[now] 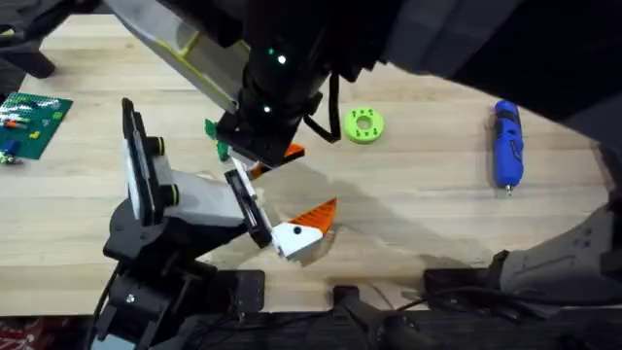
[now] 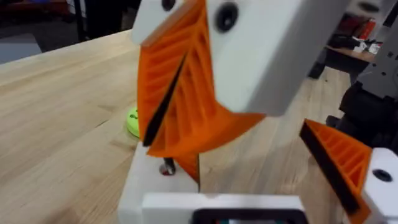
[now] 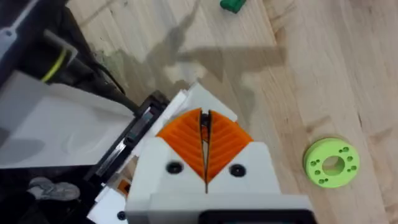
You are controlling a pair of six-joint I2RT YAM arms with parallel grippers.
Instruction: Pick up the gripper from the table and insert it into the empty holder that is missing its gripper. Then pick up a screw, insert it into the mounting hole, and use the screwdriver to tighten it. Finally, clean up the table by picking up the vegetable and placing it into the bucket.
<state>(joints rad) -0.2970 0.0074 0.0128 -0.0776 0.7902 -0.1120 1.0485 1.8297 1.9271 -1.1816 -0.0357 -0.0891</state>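
My right gripper (image 1: pixel 260 154) reaches in from the back and hangs over my left gripper (image 2: pixel 255 155). Its orange ribbed pads (image 3: pixel 186 140) are pressed together, and it looms large in the left wrist view. Just below its tips a small metal screw (image 2: pixel 166 167) stands at the white holder (image 2: pixel 155 190), beside an orange piece; I cannot tell whether the screw is gripped. My left gripper's other orange finger (image 2: pixel 339 155) stands well apart. The blue screwdriver (image 1: pixel 506 144) lies at the far right. A small green vegetable (image 1: pixel 212 136) lies behind the grippers.
A lime-green disc with holes (image 1: pixel 363 124) lies right of the grippers. A green board with small parts (image 1: pixel 34 122) sits at the left edge. A pale grey-and-yellow container shape (image 1: pixel 175 44) at the back is half hidden by the right arm.
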